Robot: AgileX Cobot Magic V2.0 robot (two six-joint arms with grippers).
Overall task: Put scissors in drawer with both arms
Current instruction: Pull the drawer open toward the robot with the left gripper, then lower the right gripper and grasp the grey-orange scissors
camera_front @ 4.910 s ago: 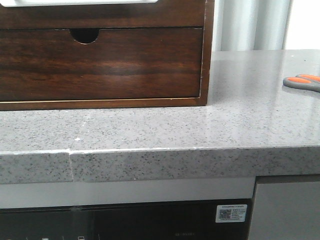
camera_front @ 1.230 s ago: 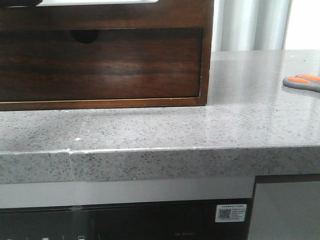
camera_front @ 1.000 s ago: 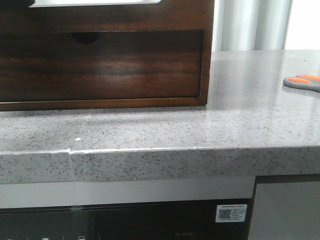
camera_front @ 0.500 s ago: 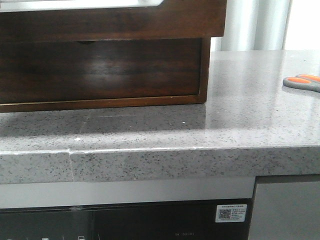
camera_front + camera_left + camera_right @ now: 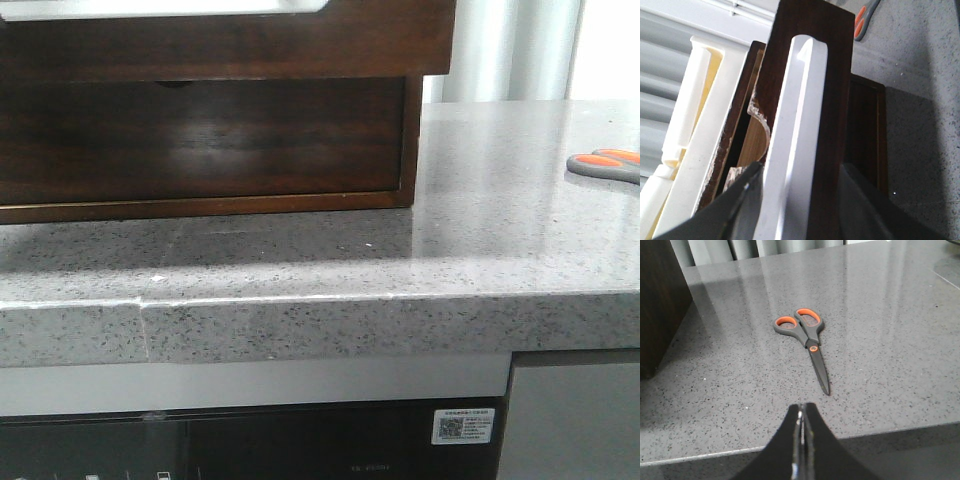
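Front view gives you the counter point(image 5: 480, 250) edge nearest, speckled grey stone, with a dark appliance front below it carrying a small white sticker point(image 5: 463, 426). Farther back on the counter sits the dark wood cabinet point(image 5: 415, 140), and the drawer point(image 5: 230, 45) juts out from its upper part, overhanging the lower drawer point(image 5: 200, 135), whose notch is almost hidden in shadow. Well off to the right, at the picture's edge, you see only the handles of the scissors point(image 5: 608, 164).

Your left gripper point(image 5: 795, 210) straddles the pale handle strip on the drawer point(image 5: 815, 125) front: both black fingers are outside the drawer, spread apart, one on each side of the strip, pinching nothing. Beyond it, a cream insert point(image 5: 695, 125) stands in the cabinet, and the scissors point(image 5: 862, 20) lie far off on the counter point(image 5: 920, 100).

Your right gripper point(image 5: 801, 440) hangs over the counter's point(image 5: 740, 390) near edge with its fingers pressed together on nothing. The scissors point(image 5: 807, 337) lie flat ahead of it, closed, blade tip toward the gripper, loops away, clear of the cabinet point(image 5: 660, 305).
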